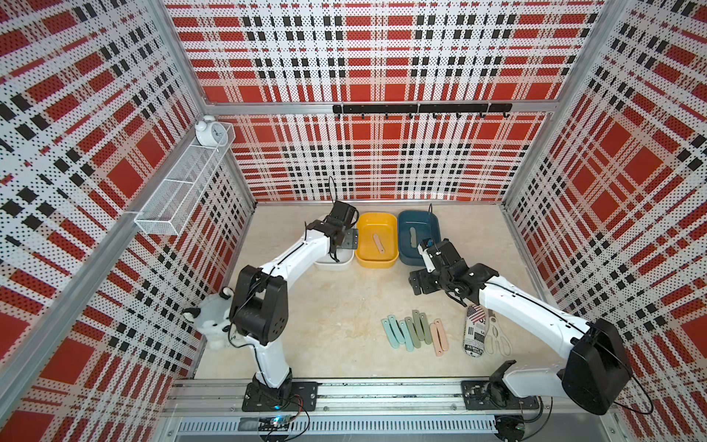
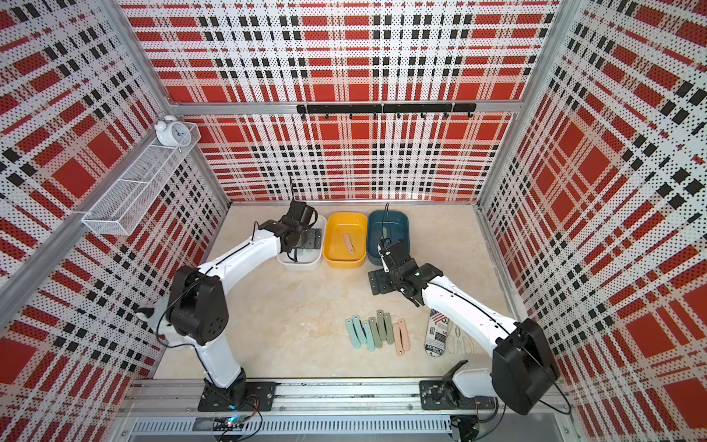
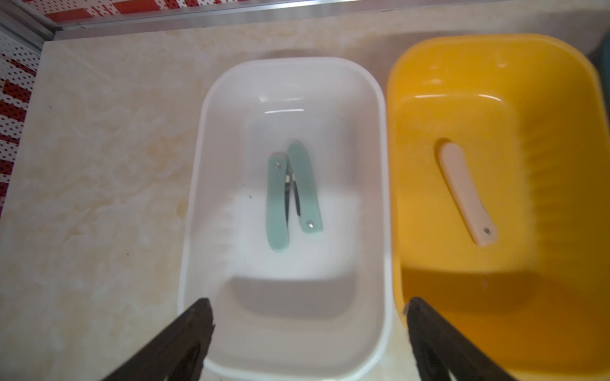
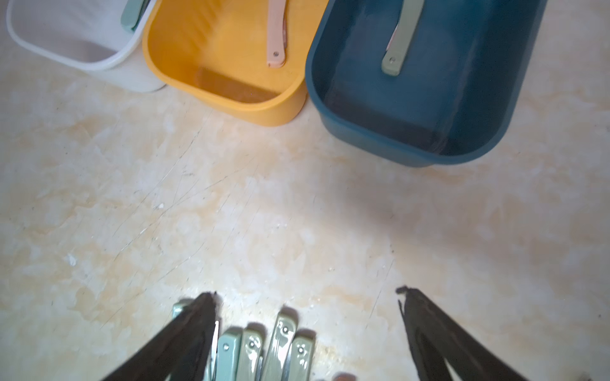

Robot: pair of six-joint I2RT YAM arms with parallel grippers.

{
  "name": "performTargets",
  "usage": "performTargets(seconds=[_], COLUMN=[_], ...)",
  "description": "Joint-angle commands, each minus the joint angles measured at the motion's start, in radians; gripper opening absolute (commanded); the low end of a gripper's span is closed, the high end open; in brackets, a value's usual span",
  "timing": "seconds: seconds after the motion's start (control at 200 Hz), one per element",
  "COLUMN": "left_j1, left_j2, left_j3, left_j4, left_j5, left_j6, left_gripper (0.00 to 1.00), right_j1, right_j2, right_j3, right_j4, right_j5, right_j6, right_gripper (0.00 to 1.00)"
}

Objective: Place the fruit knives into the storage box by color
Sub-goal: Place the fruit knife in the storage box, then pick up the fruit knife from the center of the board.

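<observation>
three boxes lined up at the far end of the table (image 1: 336,313), two knives (image 3: 293,194) dropped in the left box (image 1: 336,266), one knife (image 1: 378,243) in the middle box (image 1: 377,263), another knife (image 1: 412,237) in the right box (image 1: 430,224), remaining knives (image 1: 417,325) rowed up nearer, cylinder (image 1: 474,333) and scissors (image 1: 492,325) parked just right of them

Tabletop (image 1: 344,298) bare btwn bins (image 1: 377,265) & knife row (image 1: 411,333); cylinder (image 1: 474,333) beside row.

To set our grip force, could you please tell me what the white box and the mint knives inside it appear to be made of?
The white box looks like glossy plastic: smooth rounded walls with bright highlights. The mint knives seem to have matte plastic handles, each with a shiny rivet, probably metal.
</observation>
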Motion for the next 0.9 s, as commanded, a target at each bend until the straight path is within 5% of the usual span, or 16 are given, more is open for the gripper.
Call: performTargets(seconds=[0.0,0.361,0.516,0.897], left_j1=[-0.055,-0.274,-0.276,-0.259], left_j2=[-0.083,-0.204,-0.192,-0.162], left_j3=[-0.132,-0.321,-0.306,-0.301], left_j4=[0.033,0.114,0.122,0.137], left_j5=[0.047,0.083,0.08,0.095], left_j6=[-0.069,-0.216,-0.202,-0.169], left_gripper=[1.0,0.98,0.98,0.98], right_j1=[0.056,0.157,0.161,0.239], right_j2=[-0.061,-0.152,-0.189,-0.162], right_j3=[-0.061,-0.259,-0.277,-0.369], right_j4=[-0.027,-0.135,-0.219,-0.161], right_j5=[-0.002,0.06,0.054,0.018], right_j6=[0.052,0.392,0.51,0.576], right_gripper=[0.88,0.58,0.32,0.28])
